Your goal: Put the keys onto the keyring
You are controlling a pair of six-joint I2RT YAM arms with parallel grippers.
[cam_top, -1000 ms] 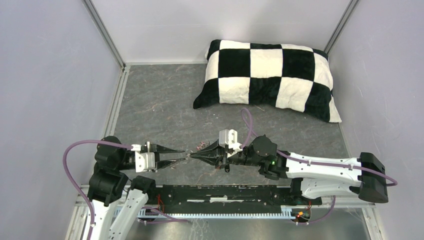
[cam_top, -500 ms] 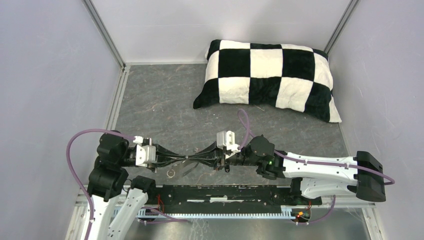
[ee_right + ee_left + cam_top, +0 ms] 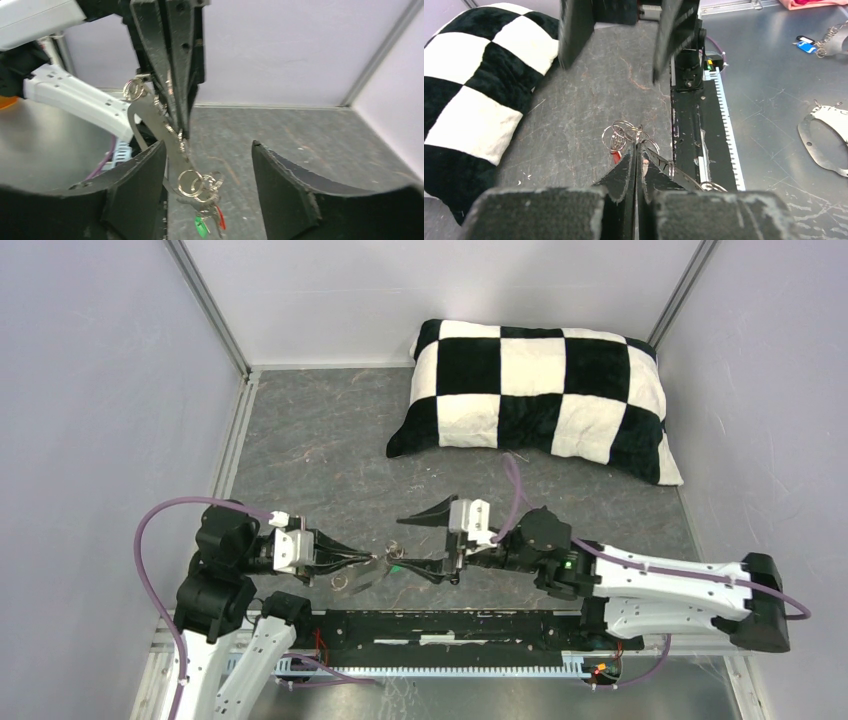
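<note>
My left gripper [image 3: 378,562] is shut on the keyring [image 3: 150,122], a flat grey strip that slants down from its fingers [image 3: 172,60]. Wire rings [image 3: 194,182] hang at the strip's lower end with the keys below them, a green tag [image 3: 201,226] and a red tag [image 3: 221,223] showing. In the left wrist view the shut fingertips [image 3: 638,150] pinch the strip's edge, the rings [image 3: 624,134] show beyond them, and the red tag [image 3: 616,156] peeks out beside them. My right gripper [image 3: 418,543] stands open facing the left one, its fingers [image 3: 145,175] either side of the hanging keys without touching them.
A black-and-white checked pillow [image 3: 535,395] lies at the back right of the grey table [image 3: 310,440]. The black rail [image 3: 450,625] runs along the near edge under both arms. White walls close in left, right and back.
The right gripper has opened and drawn back to the right, letting go. The left gripper has shut on the keyring, which now hangs from it with the keys.
</note>
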